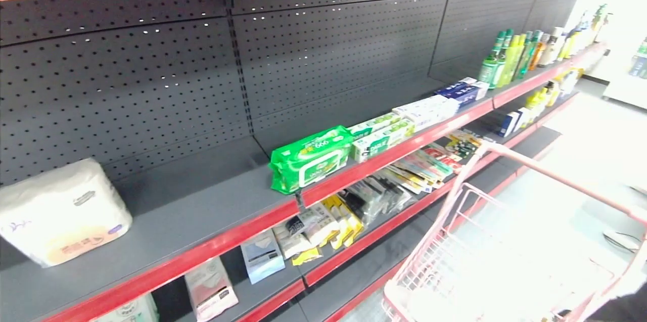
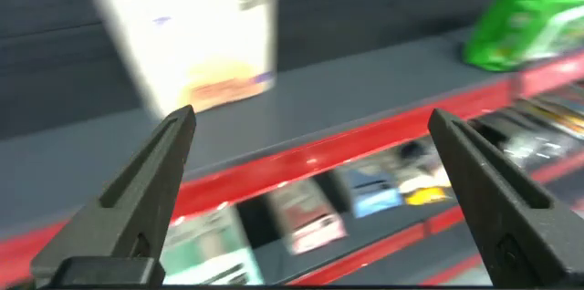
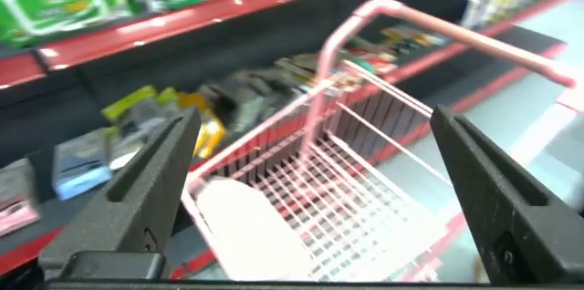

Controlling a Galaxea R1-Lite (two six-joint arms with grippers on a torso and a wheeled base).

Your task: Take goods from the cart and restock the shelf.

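Note:
A pink wire cart [image 1: 485, 261] stands at the lower right, before the red-edged shelf [image 1: 202, 200]; a white pack [image 3: 246, 226] lies in its basket. On the shelf sit a white tissue pack [image 1: 58, 211] at the left and a green wipes pack [image 1: 309, 158] in the middle. My left gripper [image 2: 310, 135] is open with nothing in it, in front of the shelf edge below the white tissue pack [image 2: 196, 39]. My right gripper [image 3: 315, 135] is open and bare above the cart [image 3: 365, 162].
Toothpaste boxes [image 1: 389, 132] and bottles [image 1: 510, 56] line the shelf to the right. The lower shelf holds small packets [image 1: 323, 221] and boxes. A wide bare stretch of shelf lies between the tissue pack and the wipes.

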